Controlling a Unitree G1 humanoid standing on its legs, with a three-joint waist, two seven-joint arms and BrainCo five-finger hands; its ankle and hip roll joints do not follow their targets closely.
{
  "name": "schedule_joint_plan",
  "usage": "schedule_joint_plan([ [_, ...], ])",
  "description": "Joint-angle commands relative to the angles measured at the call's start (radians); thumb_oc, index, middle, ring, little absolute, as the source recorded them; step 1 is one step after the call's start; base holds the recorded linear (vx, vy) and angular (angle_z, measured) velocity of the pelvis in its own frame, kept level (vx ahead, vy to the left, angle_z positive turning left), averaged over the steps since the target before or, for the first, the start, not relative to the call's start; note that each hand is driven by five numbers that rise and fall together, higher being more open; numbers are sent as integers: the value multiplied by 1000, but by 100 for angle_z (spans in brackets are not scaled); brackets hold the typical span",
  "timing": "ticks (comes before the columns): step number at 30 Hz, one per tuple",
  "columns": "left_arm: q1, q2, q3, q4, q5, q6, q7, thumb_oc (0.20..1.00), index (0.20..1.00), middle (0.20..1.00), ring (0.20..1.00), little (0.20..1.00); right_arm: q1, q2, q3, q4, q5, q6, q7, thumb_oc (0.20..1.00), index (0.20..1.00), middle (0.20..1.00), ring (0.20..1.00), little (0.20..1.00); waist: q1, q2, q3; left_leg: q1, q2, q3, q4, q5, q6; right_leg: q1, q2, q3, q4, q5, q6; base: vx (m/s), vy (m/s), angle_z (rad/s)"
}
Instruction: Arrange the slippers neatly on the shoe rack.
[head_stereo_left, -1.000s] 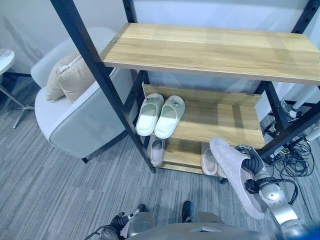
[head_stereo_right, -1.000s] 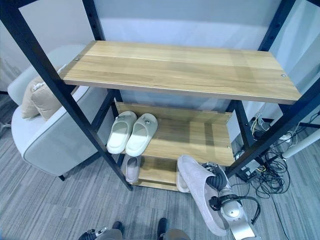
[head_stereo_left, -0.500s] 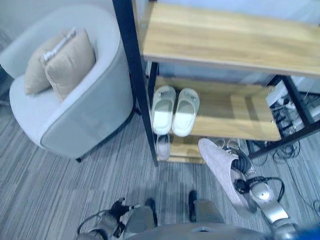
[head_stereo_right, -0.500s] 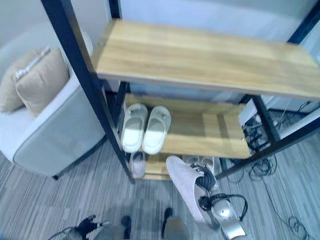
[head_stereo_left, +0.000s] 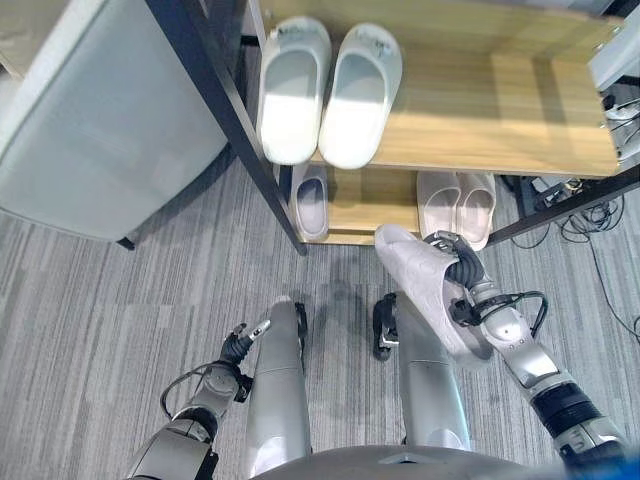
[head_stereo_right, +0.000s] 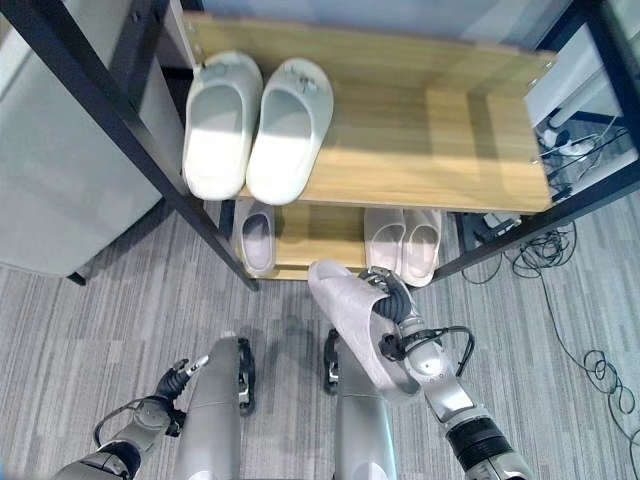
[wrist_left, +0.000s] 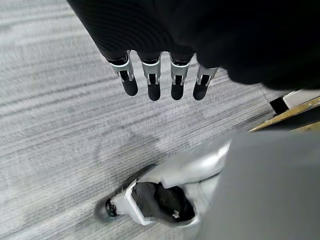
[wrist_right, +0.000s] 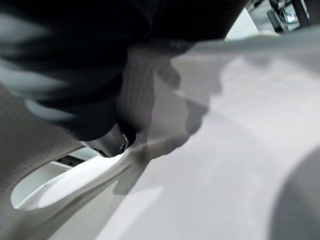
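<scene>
The view now tilts down onto the lower shelf (head_stereo_left: 370, 205); right hand (head_stereo_left: 462, 285) still grips the grey slipper (head_stereo_left: 425, 290) at five o'clock, left hand (head_stereo_left: 240, 345) relaxed open.

Both head eyes look steeply down — sharing the shoe rack (head_stereo_left: 470, 120); wrist cameras sit very close.

left robot hand (wrist_left: 160, 75) | fingers straight, empty | above grey carpet (wrist_left: 60, 120)
</scene>
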Motion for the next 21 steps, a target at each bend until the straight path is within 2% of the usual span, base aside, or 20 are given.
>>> schedule_joint_plan([
  [1, 63, -46, -58, 52, -25, -8, 31, 1000, 1000, 1000, 1000, 1000, 11, -13, -38, -110, 98, -89, -44, 200, 200, 200, 200, 200, 23, 28, -91, -27, -20, -7, -26, 14, 61, 69, -34, 65, -67, -32, 30, -1, -51, 11],
  [2, 57, -44, -61, 46, -28, -9, 34, 1000, 1000, 1000, 1000, 1000, -10, -16, -32, -106, 109, -87, -46, 200, 200, 200, 200, 200, 24, 31, -92, -57, -21, -10, 4, 4, 63, 40, -34, 72, -35, -43, 27, -8, -47, 17],
  [4, 40, -40, -76, 36, -45, -15, 54, 1000, 1000, 1000, 1000, 1000, -84, -39, -18, -112, 116, -97, -61, 200, 200, 200, 200, 200, 30, 40, -103, -186, -27, -25, 141, -36, 68, -95, -41, 88, 116, -81, 17, -2, -52, 16],
  [5, 40, -41, -76, 36, -45, -15, 54, 1000, 1000, 1000, 1000, 1000, -85, -39, -18, -111, 116, -97, -62, 200, 200, 200, 200, 200, 29, 40, -106, -192, -27, -26, 145, -38, 68, -101, -41, 88, 120, -83, 17, 27, -45, 12],
  [6, 37, -34, -86, 19, -47, -16, 69, 1000, 1000, 1000, 1000, 1000, -137, -50, -9, -105, 121, -98, -75, 200, 200, 200, 200, 200, 36, 48, -111, -250, -35, -32, 206, -54, 67, -161, -44, 97, 190, -100, 14, 61, -48, 19],
  [7, 47, -26, -86, -12, -78, -24, 81, 1000, 1000, 1000, 1000, 1000, -201, -61, -1, -109, 125, -93, -87, 200, 200, 200, 200, 200, 42, 54, -118, -335, -51, -40, 293, -71, 64, -245, -43, 105, 288, -122, 9, 75, -60, 17],
  [10, 63, -20, -75, -51, -179, -35, 75, 1000, 1000, 1000, 1000, 1000, -282, -80, 27, -78, 106, -78, -104, 200, 200, 200, 200, 200, 51, 61, -122, -434, -65, -43, 420, -108, 59, -345, -44, 116, 425, -151, 8, 78, -29, 15],
  [12, 82, -11, -64, -105, -242, -48, 77, 1000, 1000, 1000, 1000, 1000, -309, -87, 39, -60, 93, -68, -111, 200, 200, 200, 200, 200, 59, 67, -115, -468, -71, -42, 475, -126, 64, -379, -45, 122, 486, -163, 6, 84, -11, 11],
  [13, 99, 2, -34, -207, -376, -78, 63, 1000, 1000, 1000, 1000, 1000, -352, -90, 43, -27, 86, -57, -130, 200, 200, 200, 200, 200, 71, 74, -102, -520, -86, -53, 557, -150, 60, -429, -41, 145, 574, -177, 10, 74, -17, 10],
  [14, 100, 3, -34, -208, -377, -77, 63, 1000, 1000, 1000, 1000, 1000, -353, -90, 44, -26, 86, -58, -131, 200, 200, 200, 200, 200, 71, 73, -104, -524, -86, -53, 561, -152, 59, -434, -42, 146, 578, -179, 10, 107, -24, 21],
  [15, 107, 17, -22, -281, -431, -94, 68, 1000, 1000, 1000, 1000, 1000, -394, -100, 43, 9, 86, -49, -147, 200, 200, 200, 200, 200, 76, 76, -98, -548, -96, -60, 613, -169, 57, -458, -43, 161, 638, -195, 10, 78, -16, 23],
  [18, 116, 56, -22, -415, -450, -110, 82, 1000, 1000, 1000, 1000, 1000, -482, -112, 39, 89, 121, -44, -178, 200, 200, 200, 200, 200, 85, 81, -88, -587, -104, -67, 683, -190, 51, -492, -42, 180, 718, -210, 14, 77, -12, 5],
  [19, 142, 97, -17, -534, -458, -116, 80, 1000, 1000, 1000, 1000, 1000, -563, -130, 48, 172, 151, -30, -192, 200, 200, 200, 200, 200, 94, 87, -74, -601, -112, -71, 727, -203, 50, -505, -39, 196, 773, -217, 11, 73, -2, 13],
  [20, 142, 97, -16, -535, -458, -116, 81, 1000, 1000, 1000, 1000, 1000, -564, -129, 49, 173, 151, -31, -192, 200, 200, 200, 200, 200, 94, 87, -74, -601, -112, -71, 728, -203, 50, -505, -39, 196, 773, -217, 12, 80, 2, 7],
  [21, 169, 131, -9, -600, -467, -118, 77, 1000, 1000, 1000, 1000, 1000, -680, -152, 67, 295, 186, -15, -216, 200, 200, 200, 200, 200, 109, 89, -57, -602, -116, -71, 754, -216, 46, -509, -39, 209, 811, -220, 11, 34, 6, 3],
])
